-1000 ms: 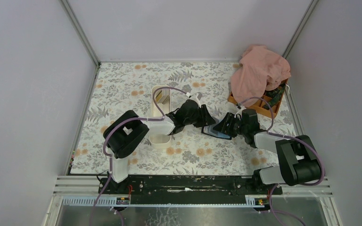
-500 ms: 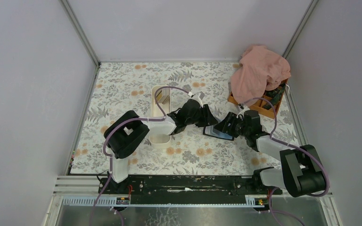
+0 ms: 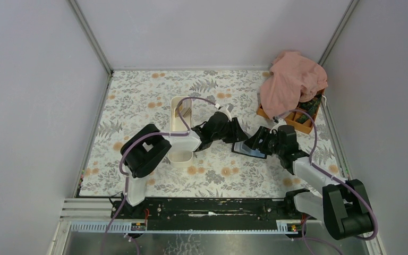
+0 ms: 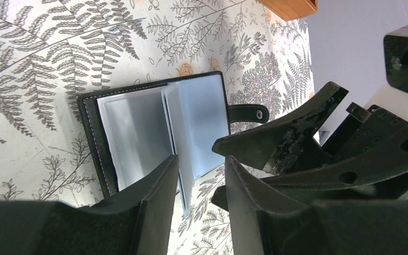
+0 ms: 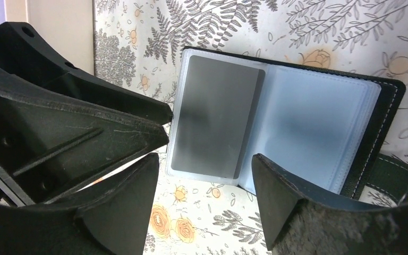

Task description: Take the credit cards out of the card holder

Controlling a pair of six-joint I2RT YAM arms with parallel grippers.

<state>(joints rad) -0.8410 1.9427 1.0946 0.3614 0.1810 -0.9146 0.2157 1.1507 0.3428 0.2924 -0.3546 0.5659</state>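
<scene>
The black card holder (image 4: 154, 127) lies open on the floral cloth, its clear sleeves up; it shows in the top view (image 3: 247, 152) between both grippers. A grey card (image 5: 212, 117) sits in the left sleeve. My left gripper (image 4: 202, 162) is open narrowly over the holder's near edge, and one raised sleeve (image 4: 183, 138) stands between its fingers, against the left finger (image 4: 156, 196). My right gripper (image 5: 204, 159) is open wide and empty, just short of the holder's edge, facing the left gripper (image 5: 85, 122).
A long white tray (image 3: 180, 127) stands left of the grippers. An orange compartment box (image 3: 299, 121) with a pink cloth (image 3: 292, 79) draped on it sits at the back right. Grey walls close in both sides.
The right arm's elbow has swung back toward the near right, and its gripper and the card holder have shifted slightly right. The left gripper followed a little to the right.
</scene>
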